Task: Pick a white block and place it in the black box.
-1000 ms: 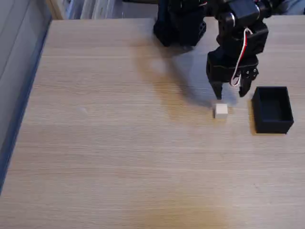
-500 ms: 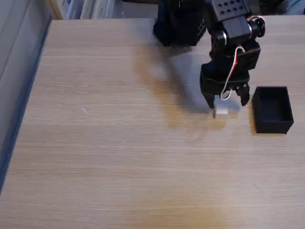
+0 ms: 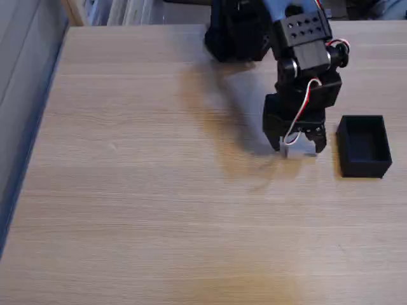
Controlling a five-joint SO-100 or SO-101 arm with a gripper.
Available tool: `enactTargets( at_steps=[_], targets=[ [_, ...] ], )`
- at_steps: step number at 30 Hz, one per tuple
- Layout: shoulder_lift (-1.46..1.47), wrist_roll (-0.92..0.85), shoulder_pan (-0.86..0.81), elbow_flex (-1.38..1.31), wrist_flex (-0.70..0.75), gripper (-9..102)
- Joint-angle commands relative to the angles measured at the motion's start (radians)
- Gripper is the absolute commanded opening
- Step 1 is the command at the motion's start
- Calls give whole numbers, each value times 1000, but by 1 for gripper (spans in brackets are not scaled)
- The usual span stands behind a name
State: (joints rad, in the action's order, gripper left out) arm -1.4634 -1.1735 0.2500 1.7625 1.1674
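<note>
Beside black box (image 3: 364, 146), end effector (image 3: 296, 147) straddles white block (image 3: 293, 150).

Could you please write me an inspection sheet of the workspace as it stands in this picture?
Surface: light wood-grain table, with the arm's shadow falling near the gripper.
Job's things: white block on the table, between the gripper's fingers; black box to its right in the fixed view, open-topped, with nothing seen inside.
Clutter: nothing seen.
Gripper: gripper is lowered over the block with a finger on each side; it has not yet closed on the block.
Cables: red and white wires loop down the front of the arm to the gripper.
Surroundings: grey wall or panel along the left edge; arm base at the table's far edge.
</note>
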Motion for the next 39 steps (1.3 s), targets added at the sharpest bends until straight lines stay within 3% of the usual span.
enactTargets(
  at_steps=[1,13,17,20,27,39],
  targets=[
    [5,29,-3,-32,-9,34],
    [20,38,0,0,-9,32],
    [18,28,0,8,8,26],
    [17,29,3,17,20,12],
    [-25,-31,26,43,58,0],
    [-402,-238,63,132,201,0]
  ],
)
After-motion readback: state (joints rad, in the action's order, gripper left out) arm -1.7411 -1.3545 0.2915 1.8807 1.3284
